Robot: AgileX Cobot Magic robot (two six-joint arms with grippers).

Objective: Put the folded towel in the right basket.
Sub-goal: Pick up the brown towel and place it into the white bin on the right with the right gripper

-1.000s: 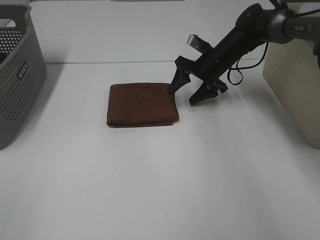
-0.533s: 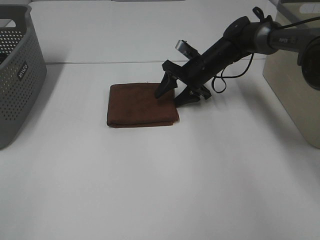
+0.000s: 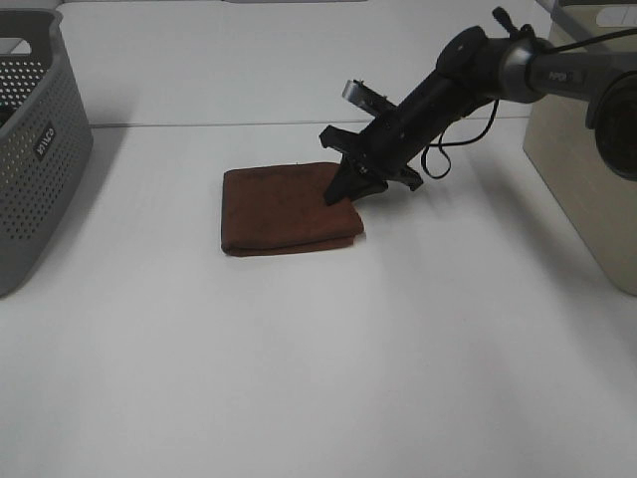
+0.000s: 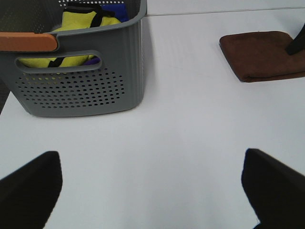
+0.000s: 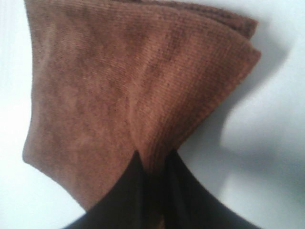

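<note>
1. Folded towel (image 3: 284, 209): brown, flat on the white worktop (image 3: 318, 378), near the middle, between the two baskets and touching neither. The right wrist view shows its fabric (image 5: 119, 81) drawn into a ridge toward the jaws.
2. Right gripper (image 3: 346, 189): black, angled down from the right onto the towel's right edge. Its jaws are nearly closed, with a fold of towel pinched between them, as shown close up in the right wrist view (image 5: 150, 164).
3. Right basket (image 3: 587, 169): beige, at the right edge of the worktop, well apart from the towel.
4. Left gripper (image 4: 150, 153): above bare worktop, jaws spread wide and holding nothing.
5. Grey perforated basket (image 3: 35, 149): at the left edge of the worktop. The left wrist view shows a yellow cloth (image 4: 81, 21) inside.
</note>
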